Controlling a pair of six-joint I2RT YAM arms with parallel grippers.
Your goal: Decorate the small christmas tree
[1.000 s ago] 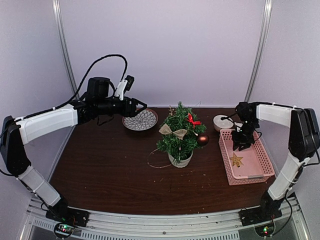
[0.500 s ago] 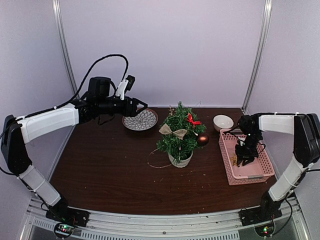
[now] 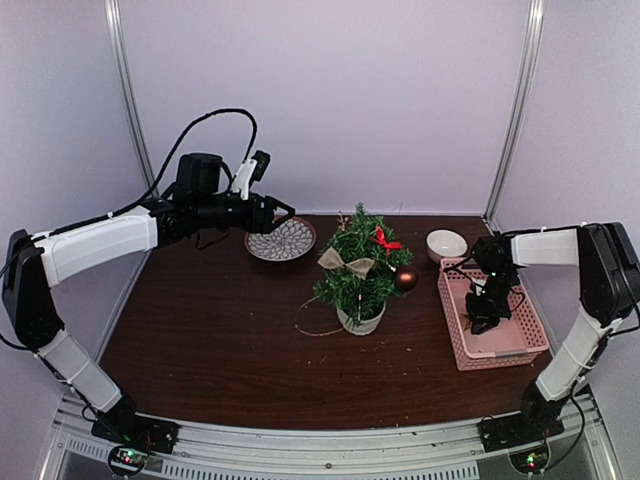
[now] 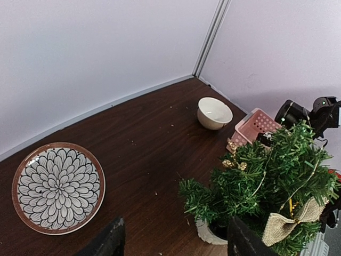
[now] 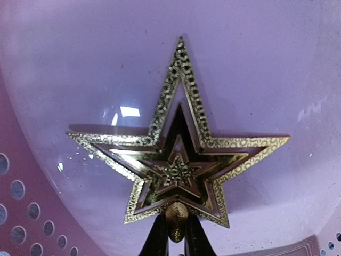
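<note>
The right claw [image 5: 176, 237] is pinched together on the stub at the foot of a gold star [image 5: 177, 170] (lying flat) inside the pink basket [image 5: 24, 213]. The tree [image 3: 360, 270] stands to its left, outside the basket. Farther left, the left claw [image 3: 275, 212] hangs with fingers wide apart, empty, near a patterned plate [image 4: 58, 186].

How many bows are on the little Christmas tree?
2. A tan burlap bow hangs on the left of the small christmas tree, and a red bow sits upper right. Others may be hidden behind the branches.
</note>
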